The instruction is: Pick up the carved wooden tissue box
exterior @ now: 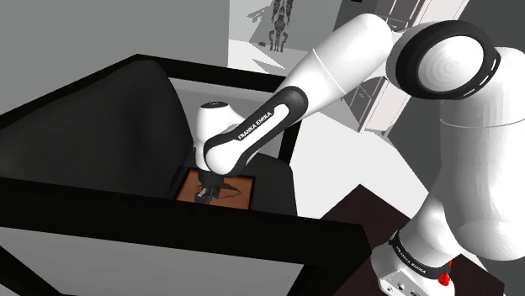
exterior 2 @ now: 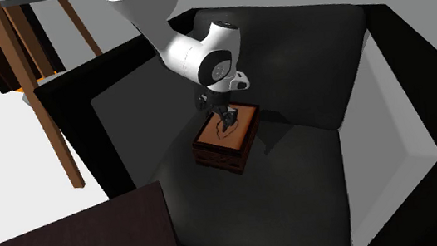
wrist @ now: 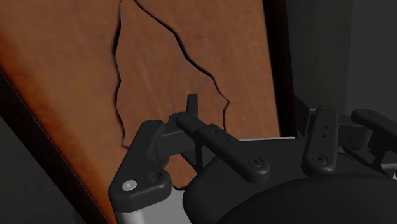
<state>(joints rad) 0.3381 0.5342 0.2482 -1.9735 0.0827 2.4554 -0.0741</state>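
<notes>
Gripper, shoulder view: gripper (exterior: 204,195) points downward, its tip at the top face of the tissue box (exterior: 240,187).
Tissue box, shoulder view: brown box resting on the black armchair seat (exterior: 271,181), beyond the near black armrest.
Gripper, second exterior view: gripper (exterior 2: 227,124) stands over the middle of the box top; contact cannot be confirmed.
Tissue box, second exterior view: tissue box (exterior 2: 239,134) lies flat near the centre of the armchair seat (exterior 2: 312,158); reddish-brown top, darker carved sides.
Gripper, wrist view: gripper (wrist: 258,109) fingers stand apart with nothing clasped. One finger is over the top face beside the jagged slot (wrist: 153,83); the other lies beyond the box's long edge, over the dark seat.
Tissue box, wrist view: tissue box (wrist: 70,76) top face is close beneath the gripper.
Step in hand: judged to be grasp placement; the box is not yet lifted.
Next move: judged to require lowering until a box wall sits between the fingers, closing firmly, then lifting straight up. If the hold looks shallow, re-centre first.
</notes>
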